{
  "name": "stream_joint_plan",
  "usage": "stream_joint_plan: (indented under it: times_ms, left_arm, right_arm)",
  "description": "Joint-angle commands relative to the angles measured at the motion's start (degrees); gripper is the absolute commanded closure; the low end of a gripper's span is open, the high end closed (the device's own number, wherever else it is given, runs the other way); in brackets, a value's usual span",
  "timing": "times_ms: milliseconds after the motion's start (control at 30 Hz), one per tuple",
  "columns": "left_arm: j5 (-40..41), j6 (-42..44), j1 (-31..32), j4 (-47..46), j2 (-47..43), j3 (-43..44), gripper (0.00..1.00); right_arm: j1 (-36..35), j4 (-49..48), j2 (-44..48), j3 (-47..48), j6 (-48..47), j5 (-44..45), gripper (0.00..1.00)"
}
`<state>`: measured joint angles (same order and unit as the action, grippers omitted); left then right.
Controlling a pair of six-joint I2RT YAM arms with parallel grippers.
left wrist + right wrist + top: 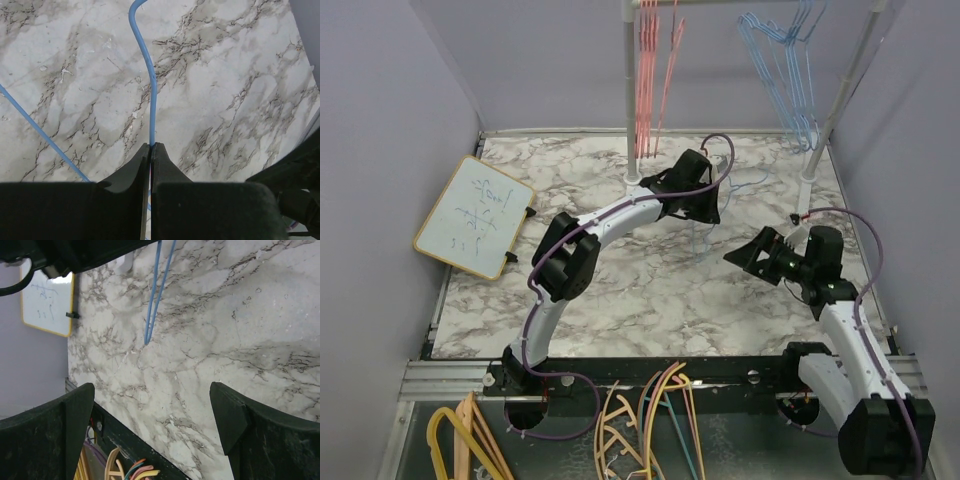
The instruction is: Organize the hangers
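Note:
My left gripper (pixel 708 197) is shut on a light blue wire hanger (pixel 703 238) and holds it above the marble table, near the back middle. In the left wrist view the blue wire (pixel 151 90) runs out from between the closed fingertips of this gripper (pixel 151 146). My right gripper (pixel 748 256) is open and empty, to the right of and a little nearer than that hanger. In the right wrist view it (pixel 151 392) is wide open over bare marble, with the hanger's corner (pixel 152 310) beyond. Pinkish red hangers (pixel 651 80) and light blue hangers (pixel 788 70) hang on the rack.
The rack's posts (pixel 630 110) (pixel 842 90) stand at the table's back. A whiteboard (pixel 475 216) lies at the left edge. Thick yellow and orange hangers (pixel 460 440) (pixel 650 420) lie below the near rail. Grey walls close in both sides.

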<state>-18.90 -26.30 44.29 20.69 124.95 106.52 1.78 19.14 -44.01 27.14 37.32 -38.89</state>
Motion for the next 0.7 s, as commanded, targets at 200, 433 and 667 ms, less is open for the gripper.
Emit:
stream_joint_plan:
  times_ms: [200, 433, 667]
  left_arm:
    - [0.35, -4.41, 0.71, -2.47, -0.65, 1.96, 1.0]
    - [-0.29, -6.0, 1.09, -3.69, -1.48, 1.51, 1.0]
    - [-1.34, -6.8, 1.35, -3.89, -1.71, 2.05, 1.0]
  right_arm:
    - [-13.74, -16.29, -15.96, 6.35, 2.4, 14.14, 0.01]
    - [-14.31, -24.41, -21.86, 5.43, 5.16, 17.29, 0.03]
    - [-17.07, -28.91, -28.76, 6.58, 5.92, 20.17, 0.07]
